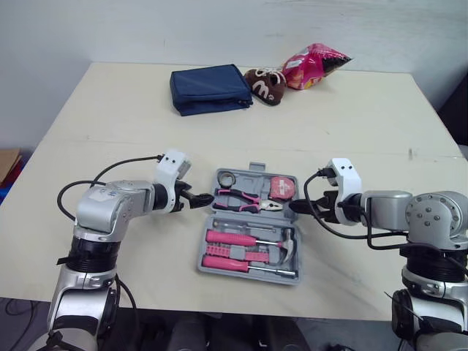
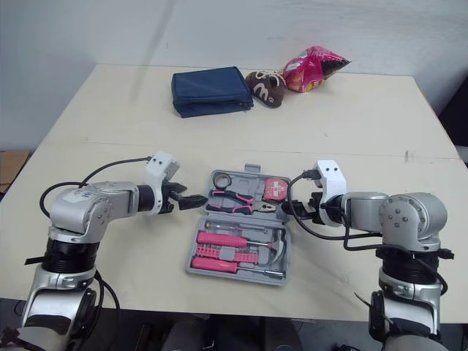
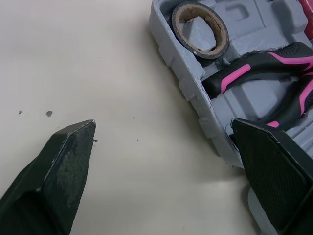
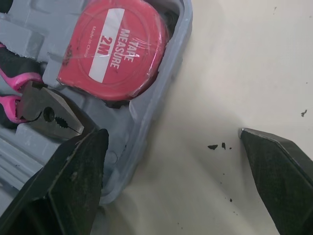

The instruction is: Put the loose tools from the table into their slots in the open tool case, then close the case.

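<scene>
- The tool case lies open near the middle of the surface's front edge. Its slots look filled and I see no loose tool beside it, so closing appears to be what is left.
- The left claw has its fingers apart. One is over bare surface, the other over the case's left wall, close to the pliers. If it shuts there it could catch a pliers handle and lever the tool out of its slot.
- The right claw, also spread, straddles the right wall below the tape measure. The wall is thin, so a shallow bite may slip off as the half is lifted.
- If the two sides rise unevenly, the far half could twist and the case could skid toward the front edge.
- As that half tips over, the tape roll and the tape measure may drop out if they are only resting in their slots.
- If the hammer or the screwdrivers in the near half sit proud, they would stop the case from shutting.
</scene>
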`<state>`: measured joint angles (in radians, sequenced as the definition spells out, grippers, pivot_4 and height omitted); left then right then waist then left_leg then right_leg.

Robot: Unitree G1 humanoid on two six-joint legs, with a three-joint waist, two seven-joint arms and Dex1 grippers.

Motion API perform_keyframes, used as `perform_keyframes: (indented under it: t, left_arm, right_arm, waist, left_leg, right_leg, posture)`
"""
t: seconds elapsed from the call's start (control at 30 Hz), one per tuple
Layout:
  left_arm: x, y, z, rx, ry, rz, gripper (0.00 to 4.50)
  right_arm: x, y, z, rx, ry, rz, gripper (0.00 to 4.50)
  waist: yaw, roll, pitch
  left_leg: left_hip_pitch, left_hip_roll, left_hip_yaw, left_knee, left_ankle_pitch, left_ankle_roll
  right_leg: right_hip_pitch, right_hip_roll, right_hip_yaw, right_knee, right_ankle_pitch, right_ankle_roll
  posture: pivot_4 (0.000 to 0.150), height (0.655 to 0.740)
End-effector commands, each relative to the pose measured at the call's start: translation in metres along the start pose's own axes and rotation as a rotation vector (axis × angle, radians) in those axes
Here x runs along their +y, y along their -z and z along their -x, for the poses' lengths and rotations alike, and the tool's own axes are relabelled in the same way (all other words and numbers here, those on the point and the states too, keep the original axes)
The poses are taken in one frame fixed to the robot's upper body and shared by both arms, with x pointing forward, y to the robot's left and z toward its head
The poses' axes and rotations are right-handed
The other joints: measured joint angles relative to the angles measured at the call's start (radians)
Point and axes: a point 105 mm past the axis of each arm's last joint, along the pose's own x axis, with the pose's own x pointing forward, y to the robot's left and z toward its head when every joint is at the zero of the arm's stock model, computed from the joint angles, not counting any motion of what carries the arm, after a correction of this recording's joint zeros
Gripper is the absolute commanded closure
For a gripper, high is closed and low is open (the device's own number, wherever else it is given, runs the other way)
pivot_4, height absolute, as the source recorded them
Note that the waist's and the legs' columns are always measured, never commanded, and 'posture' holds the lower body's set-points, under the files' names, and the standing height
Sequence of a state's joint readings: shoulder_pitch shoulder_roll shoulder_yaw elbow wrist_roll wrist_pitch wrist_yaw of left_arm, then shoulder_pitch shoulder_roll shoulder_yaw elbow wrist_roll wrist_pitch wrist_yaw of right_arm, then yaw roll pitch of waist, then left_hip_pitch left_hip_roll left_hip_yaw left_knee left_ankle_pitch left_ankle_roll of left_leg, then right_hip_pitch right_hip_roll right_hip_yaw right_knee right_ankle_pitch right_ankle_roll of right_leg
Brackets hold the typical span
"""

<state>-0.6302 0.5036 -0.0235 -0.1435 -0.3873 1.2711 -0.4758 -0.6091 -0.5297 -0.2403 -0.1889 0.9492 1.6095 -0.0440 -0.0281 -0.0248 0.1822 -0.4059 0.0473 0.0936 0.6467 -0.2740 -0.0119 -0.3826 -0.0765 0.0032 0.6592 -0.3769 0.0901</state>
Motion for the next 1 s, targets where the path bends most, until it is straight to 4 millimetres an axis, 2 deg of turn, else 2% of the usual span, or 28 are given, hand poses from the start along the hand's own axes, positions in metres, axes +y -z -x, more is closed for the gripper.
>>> perform_keyframes:
  t: [0.03,0.23,0.27,0.33,0.37,0.5,0.57,0.63,0.7,0.77,0.87,1.0]
  left_arm:
    - [-0.004,-0.011,-0.004,-0.034,-0.03,-0.046,0.02]
    - [-0.011,-0.002,-0.008,-0.019,-0.03,-0.021,0.02]
    - [-0.011,0.0,-0.008,-0.02,-0.034,-0.012,0.54]
    - [-0.013,0.003,-0.008,-0.015,-0.029,-0.004,1.09]
    - [-0.015,0.004,-0.009,-0.012,-0.021,-0.003,1.61]
    - [-0.022,0.005,-0.012,-0.025,0.0,-0.001,3.26]
    - [-0.027,-0.001,-0.012,-0.085,0.025,0.015,4.12]
    - [-0.03,-0.009,-0.011,-0.153,0.047,0.011,4.5]
    - [-0.033,-0.019,-0.009,-0.24,0.07,-0.005,4.5]
    - [-0.035,-0.031,-0.005,-0.357,0.107,0.006,4.5]
    - [-0.035,-0.034,-0.001,-0.416,0.119,-0.003,4.5]
    - [-0.037,-0.042,0.012,-0.601,0.141,-0.229,4.5]
  right_arm:
    - [0.004,-0.004,-0.001,-0.009,0.002,-0.003,0.0]
    - [0.005,-0.003,-0.004,-0.005,0.016,-0.015,0.0]
    - [0.006,-0.003,-0.004,-0.004,0.016,-0.016,0.0]
    - [0.008,-0.002,-0.006,-0.006,0.014,-0.022,0.49]
    - [0.009,-0.002,-0.006,-0.008,0.011,-0.026,0.76]
    - [0.015,-0.002,-0.008,-0.025,-0.002,-0.037,2.59]
    - [0.026,-0.012,-0.005,-0.107,-0.039,-0.028,3.57]
    - [0.035,-0.02,-0.001,-0.185,-0.063,0.004,4.24]
    - [0.039,-0.023,0.003,-0.234,-0.069,0.042,4.48]
    - [0.042,-0.029,0.009,-0.324,-0.068,0.103,4.48]
    - [0.04,-0.03,0.015,-0.408,-0.049,0.212,4.48]
    - [0.032,-0.029,0.02,-0.539,0.004,0.414,4.48]
  waist:
    - [0.0,0.0,0.0]
    - [-0.002,0.0,0.0]
    - [-0.002,0.0,0.0]
    - [-0.001,0.0,0.0]
    - [-0.001,0.0,0.0]
    - [-0.002,0.0,0.0]
    - [0.0,0.0,0.0]
    - [0.0,0.0,0.0]
    - [0.001,0.0,0.0]
    - [0.003,0.0,0.0]
    - [0.003,0.0,0.0]
    - [0.002,0.0,0.0]
  left_leg:
    - [0.0,0.0,0.0,0.0,0.0,0.0]
    - [0.0,0.0,0.0,0.0,0.0,0.0]
    - [0.0,0.0,0.0,0.0,0.0,0.0]
    - [0.0,0.0,0.0,0.0,0.0,0.0]
    - [0.0,0.0,0.0,0.0,0.0,0.0]
    - [0.0,0.001,0.0,0.0,0.0,0.0]
    - [0.001,0.001,0.0,0.0,0.0,0.0]
    - [0.001,0.0,0.0,0.0,0.0,-0.001]
    - [0.0,0.0,0.0,0.0,0.001,0.0]
    - [0.0,0.0,0.0,0.0,0.0,0.0]
    - [-0.001,-0.001,0.0,0.0,0.0,0.0]
    - [-0.001,-0.001,0.001,-0.001,0.0,0.0]
  right_leg:
    - [0.0,0.0,0.0,0.0,0.0,0.0]
    - [0.0,0.0,0.0,0.0,0.0,0.0]
    - [0.0,0.0,0.0,0.0,0.0,0.0]
    - [0.0,0.0,0.0,0.0,0.0,0.0]
    - [0.0,0.0,0.0,0.0,0.0,0.0]
    - [0.0,0.001,0.0,0.0,0.0,0.0]
    - [0.0,0.001,0.0,0.0,0.0,0.0]
    - [0.0,0.001,0.0,0.001,0.0,0.0]
    - [0.0,0.001,0.0,0.001,0.0,0.0]
    - [0.0,0.001,0.0,0.0,0.0,0.001]
    - [0.0,0.001,0.0,-0.001,0.001,0.001]
    - [0.0,0.002,0.001,-0.003,0.001,0.002]
  posture:
    - [0.15,0.74]
    - [0.15,0.74]
    - [0.15,0.74]
    - [0.15,0.74]
    - [0.15,0.74]
    - [0.15,0.74]
    - [0.15,0.74]
    - [0.15,0.74]
    - [0.15,0.74]
    - [0.15,0.74]
    - [0.15,0.74]
    - [0.15,0.74]
